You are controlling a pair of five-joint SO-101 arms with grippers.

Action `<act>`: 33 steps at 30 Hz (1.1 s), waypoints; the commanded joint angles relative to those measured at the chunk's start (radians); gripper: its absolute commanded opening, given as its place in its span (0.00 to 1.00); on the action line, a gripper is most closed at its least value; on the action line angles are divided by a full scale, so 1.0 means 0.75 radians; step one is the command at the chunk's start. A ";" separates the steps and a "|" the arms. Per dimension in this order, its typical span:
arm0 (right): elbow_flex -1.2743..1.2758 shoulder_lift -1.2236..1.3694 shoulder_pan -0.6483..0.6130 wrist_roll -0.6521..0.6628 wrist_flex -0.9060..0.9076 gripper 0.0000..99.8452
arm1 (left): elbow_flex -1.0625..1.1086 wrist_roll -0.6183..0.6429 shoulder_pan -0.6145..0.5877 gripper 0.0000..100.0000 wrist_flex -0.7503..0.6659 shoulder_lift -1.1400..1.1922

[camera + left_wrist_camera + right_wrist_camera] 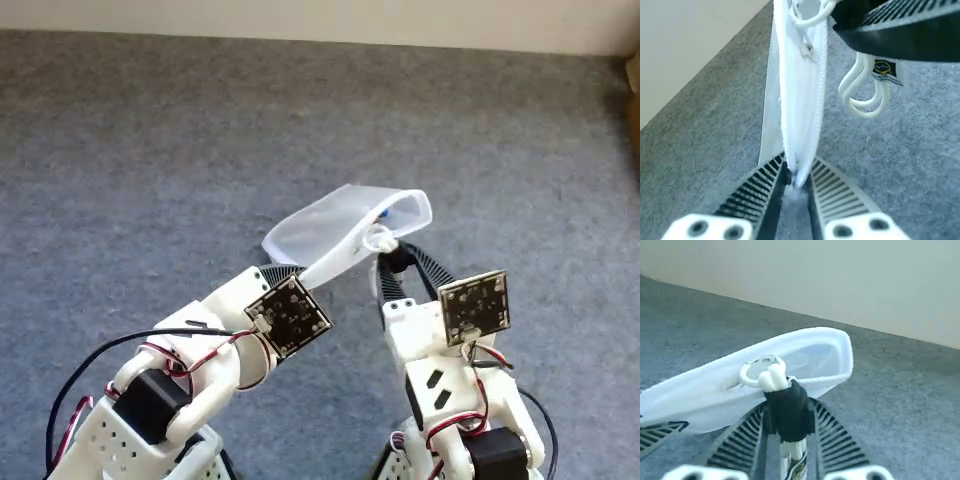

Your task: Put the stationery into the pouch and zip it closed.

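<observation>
A white translucent pouch hangs above the grey carpet between my two grippers. My left gripper is shut on one end of the pouch, its fingers pinching the zipper seam. Pinched in my right gripper is the zipper pull, a black tab with a white cord loop, at a metal ring. The pouch's far end still gapes open beyond the pull. Something blue shows faintly inside. In the high view the right gripper sits by the pouch's near edge.
Grey carpet covers the whole table around the arms. A pale wall runs along the far edge. A small printed tag dangles from the cord loop. Red and black cables trail over the left arm.
</observation>
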 commanded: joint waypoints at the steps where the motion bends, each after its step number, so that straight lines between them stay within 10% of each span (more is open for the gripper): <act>1: -0.101 -0.021 0.116 -0.020 -0.091 0.01 | 0.005 0.020 -0.030 0.00 0.016 -0.005; 33: 0.130 -0.007 0.607 -0.023 -0.570 0.01 | 0.030 0.016 -0.099 0.00 0.012 -0.005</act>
